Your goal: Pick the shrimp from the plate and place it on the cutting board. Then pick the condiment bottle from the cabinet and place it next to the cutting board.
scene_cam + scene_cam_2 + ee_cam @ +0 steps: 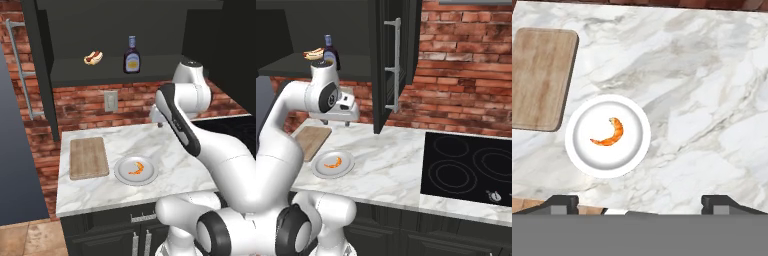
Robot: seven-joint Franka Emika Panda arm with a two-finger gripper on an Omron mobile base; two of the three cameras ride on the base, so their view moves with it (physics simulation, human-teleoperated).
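The shrimp [609,135] lies on the plate [582,117], just right of the cutting board [542,75] (both on the counter [702,100]).

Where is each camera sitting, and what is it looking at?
Left base view: behind the arm on its left, looking forward and down at the cutting board, plate, and the cabinet holding the condiment bottle; the white arm rises at lower right.
Right base view: behind on the right, looking across the counter to the stovetop; the arm rises at lower left.
Hand view: on the hand, looking straight down; the open gripper shows at the bottom.
All three share the shrimp on the plate.
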